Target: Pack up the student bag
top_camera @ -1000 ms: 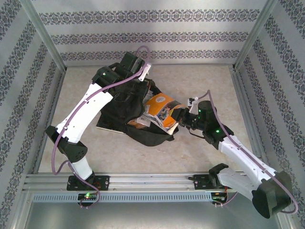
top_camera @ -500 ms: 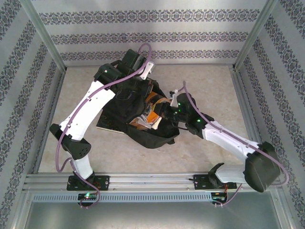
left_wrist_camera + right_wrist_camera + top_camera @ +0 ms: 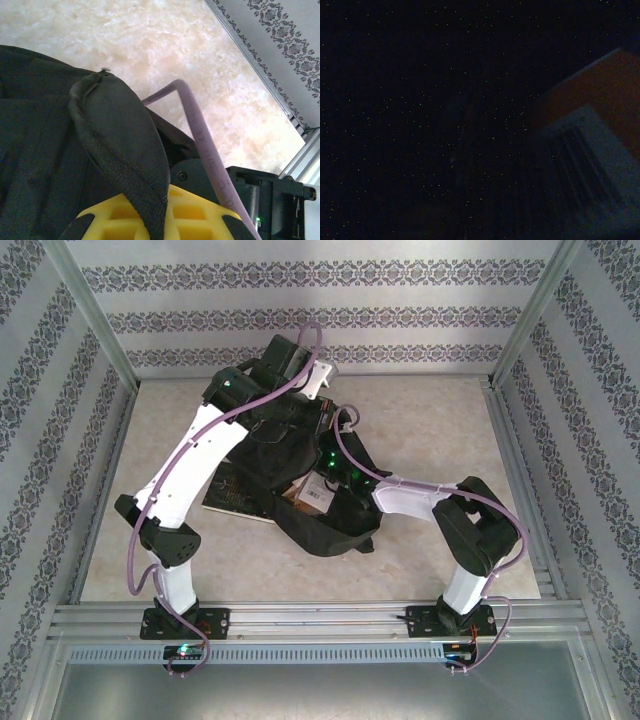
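Item: student bag [image 3: 300, 465], one, large, of soft black fabric, slumped and creased; the left wrist view shows a coarse woven weave and a rounded flap [image 3: 125, 150] with a stitched edge. Location: middle of the table [image 3: 440, 420], lying partly over a flat dark panel [image 3: 228, 498] that juts out at its left side. Contents seen: a white labelled piece [image 3: 316, 493] in the open mouth; in the dim right wrist view, an orange and white object [image 3: 595, 130] at the right, detail too dark to read. Surface: pale beige marbled top. Surroundings: walls [image 3: 320, 320] papered in grey ornamental bands, aluminium frame rails [image 3: 320, 618] along the near edge and corners. Orientation: long axis runs from the far middle of the table toward the near edge, leaning slightly right; the far end is raised, the near end sags on the top; the mouth gapes on the right side. Left gripper [image 3: 159, 220]: yellow fingers closed on the bag's flap at the far end, a purple cable [image 3: 200, 135] beside it. Right arm [image 3: 420, 498]: reaches in from the right, the right gripper sunk in the mouth among fabric; how far it stands open cannot be told.
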You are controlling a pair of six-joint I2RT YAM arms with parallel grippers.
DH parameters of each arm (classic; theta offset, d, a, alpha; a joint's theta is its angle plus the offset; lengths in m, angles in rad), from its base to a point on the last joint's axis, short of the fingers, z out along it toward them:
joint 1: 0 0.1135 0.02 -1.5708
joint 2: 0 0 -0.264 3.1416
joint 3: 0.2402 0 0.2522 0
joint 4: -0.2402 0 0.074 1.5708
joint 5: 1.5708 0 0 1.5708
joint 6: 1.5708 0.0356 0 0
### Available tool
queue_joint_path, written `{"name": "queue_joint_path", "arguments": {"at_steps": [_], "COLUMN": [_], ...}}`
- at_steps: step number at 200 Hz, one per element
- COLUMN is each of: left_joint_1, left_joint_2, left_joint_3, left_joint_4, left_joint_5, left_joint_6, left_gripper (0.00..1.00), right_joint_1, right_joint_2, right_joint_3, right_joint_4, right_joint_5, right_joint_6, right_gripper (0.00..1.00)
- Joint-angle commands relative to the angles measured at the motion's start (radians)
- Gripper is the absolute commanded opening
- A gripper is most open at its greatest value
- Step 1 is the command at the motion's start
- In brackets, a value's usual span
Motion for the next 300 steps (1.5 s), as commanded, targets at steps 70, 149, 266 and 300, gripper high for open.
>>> {"name": "queue_joint_path", "arguments": {"at_steps": [70, 149, 266, 300], "left_joint_1": [-0.067, -0.069, -0.044, 0.025], "left_joint_2": [0.273, 0.379, 0.124, -0.220], "left_joint_3": [0.227, 0.274, 0.072, -0.406], "left_joint_4": [0.166, 0.177, 0.159, 0.416], "left_joint_5": [0.071, 0.053, -0.099, -0.216], "left_joint_6": [-0.010, -0.020, -0.076, -0.145], "left_gripper": [0.00, 0.00, 0.85, 1.00], "right_joint_1": [-0.225, -0.261, -0.252, -0.125], "right_joint_2": [-0.119, -0.653, -0.955, -0.878], "right_joint_3": [-0.087, -0.320, -0.153, -0.084], "right_joint_4": [0.056, -0.434, -0.950, -0.928], "right_joint_5": [-0.130, -0.095, 0.156, 0.210], "right_joint_6": [-0.136, -0.259, -0.465, -0.571], "right_gripper": [0.67, 0.75, 0.71, 0.70]}}
